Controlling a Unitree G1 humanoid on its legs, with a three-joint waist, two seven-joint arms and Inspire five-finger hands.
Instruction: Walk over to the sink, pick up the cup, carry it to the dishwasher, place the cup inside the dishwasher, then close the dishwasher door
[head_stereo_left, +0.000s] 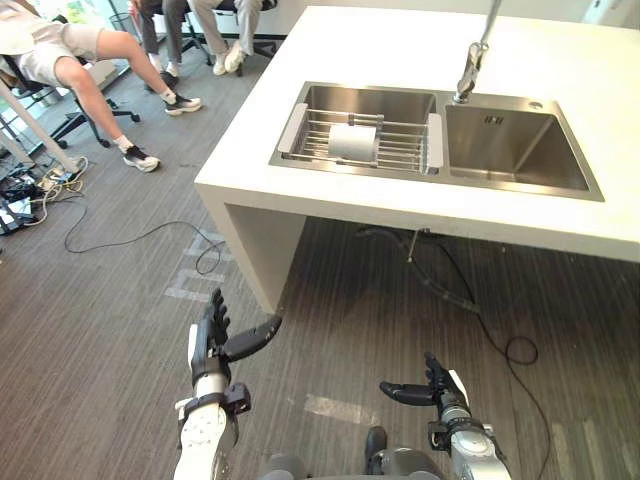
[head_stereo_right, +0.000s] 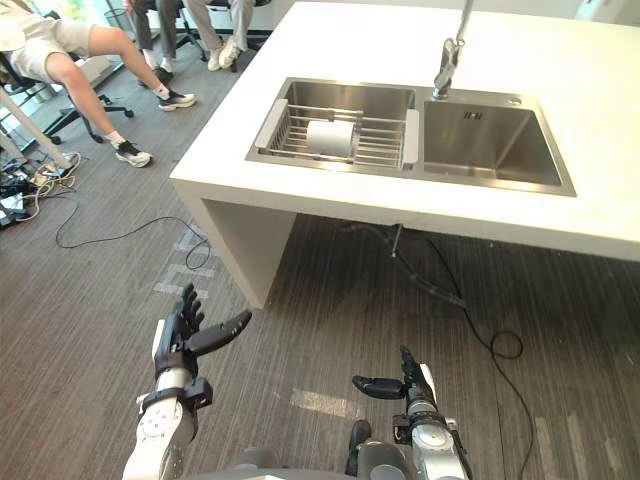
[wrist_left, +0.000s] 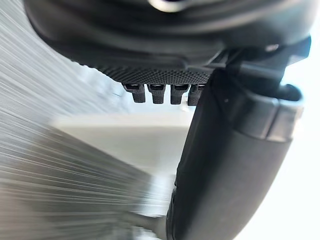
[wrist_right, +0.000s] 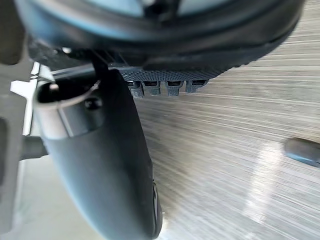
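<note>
Two dark hands are held low over a grey floor (head_stereo_left: 100, 300), and nothing is carried in either. The left hand (head_stereo_left: 212, 340) is shown with its fingers straight and slightly fanned, the thumb stuck out to the side. The right hand (head_stereo_left: 440, 388) is likewise flat, its fingers straight and close together, the thumb spread away from them. In the left wrist view the fingers (wrist_left: 155, 93) are seen as a straight row with the thumb standing apart, and the same is seen in the right wrist view. Nothing is pinched or touched.

Well ahead of the fingertips, and higher than them, a white counter (head_stereo_left: 400, 50) is fitted with a steel sink (head_stereo_left: 520, 186) of two basins. The cup (head_stereo_left: 352, 141), white, is laid on its side on a wire rack (head_stereo_left: 405, 152) across the basin nearer the left fingers. A tap (head_stereo_left: 470, 65) is fixed beyond the divide between the basins. Far past the left fingers, the legs of seated people (head_stereo_left: 100, 60) are seen.

The task is judged barely begun. The walk to the sink is not finished, since the cup is well beyond the reach of either hand's fingers. Everything else is left to do: the cup must be grasped, carried to the dishwasher and placed inside, and the door must be closed.
</note>
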